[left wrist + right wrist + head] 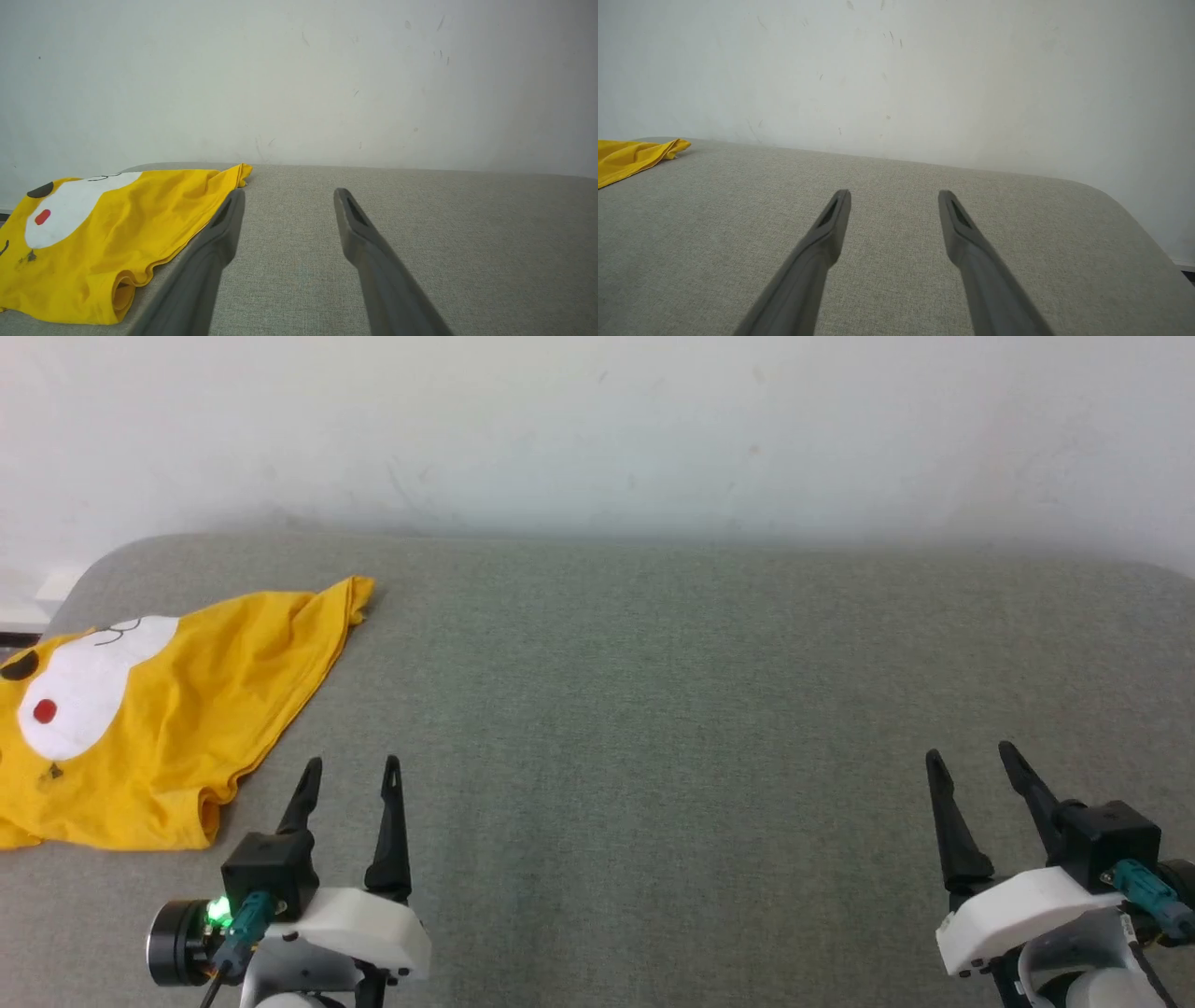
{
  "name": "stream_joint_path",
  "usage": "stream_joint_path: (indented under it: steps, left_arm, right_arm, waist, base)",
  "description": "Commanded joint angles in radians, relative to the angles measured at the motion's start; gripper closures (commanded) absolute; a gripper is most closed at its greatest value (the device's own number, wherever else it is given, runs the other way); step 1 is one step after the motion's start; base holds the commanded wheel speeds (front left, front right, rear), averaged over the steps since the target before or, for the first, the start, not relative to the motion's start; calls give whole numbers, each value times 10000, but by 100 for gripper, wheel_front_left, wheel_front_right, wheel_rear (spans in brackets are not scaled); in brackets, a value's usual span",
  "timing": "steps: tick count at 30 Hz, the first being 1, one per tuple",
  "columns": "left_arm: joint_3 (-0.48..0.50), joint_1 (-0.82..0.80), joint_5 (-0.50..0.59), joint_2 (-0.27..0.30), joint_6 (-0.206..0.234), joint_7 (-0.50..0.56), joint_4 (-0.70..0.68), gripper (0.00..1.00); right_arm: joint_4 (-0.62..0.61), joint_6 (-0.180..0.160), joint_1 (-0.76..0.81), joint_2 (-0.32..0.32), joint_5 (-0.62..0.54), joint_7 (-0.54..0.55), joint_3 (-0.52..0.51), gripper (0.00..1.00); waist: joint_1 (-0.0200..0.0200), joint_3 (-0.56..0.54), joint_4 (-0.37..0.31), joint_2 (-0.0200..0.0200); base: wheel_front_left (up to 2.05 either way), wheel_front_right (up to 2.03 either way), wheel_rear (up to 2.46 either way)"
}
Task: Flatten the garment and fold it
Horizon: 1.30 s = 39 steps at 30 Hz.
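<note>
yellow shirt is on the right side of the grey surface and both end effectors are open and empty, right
Wrong side: the head view shows the yellow shirt on the left of the grey surface. The left end effector and right end effector are open and empty.

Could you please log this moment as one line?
shirt: rumpled, far left | left gripper: open, beside shirt | right gripper: open, empty
</note>
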Motion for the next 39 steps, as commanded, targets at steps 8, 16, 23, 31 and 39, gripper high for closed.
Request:
stream_joint_path:
  steps: [8, 16, 23, 31, 39]
  left_arm:
    - [-93, 123, -237, -21, 174, -267, -23, 0]
    - [-135, 242, -355, -25, 268, -433, 54, 0]
    - [-249, 285, -452, -28, 343, -580, 227, 0]
    - [-302, 328, -616, -31, 494, -726, 309, 0]
    - [-362, 400, -828, -35, 614, -893, 353, 0]
  right_arm:
    - [151, -8, -160, 19, 5, -252, 38, 0]
    - [313, -9, -296, 22, -6, -419, 255, 0]
    - [538, -10, -495, 24, -25, -565, 585, 0]
    - [812, -12, -743, 27, -62, -711, 998, 0]
    - [1156, -13, -1047, 30, -34, -878, 1377, 0]
  waist:
    - [0, 47, 728, 0]
    - [0, 79, 1394, 0]
    - [0, 102, 1968, 0]
    - [0, 149, 2559, 0]
    - [0, 193, 3288, 0]
  base:
    - [0, 0, 0]
    - [0, 0, 0]
    - [0, 0, 0]
    - [0, 0, 0]
    - [0, 0, 0]
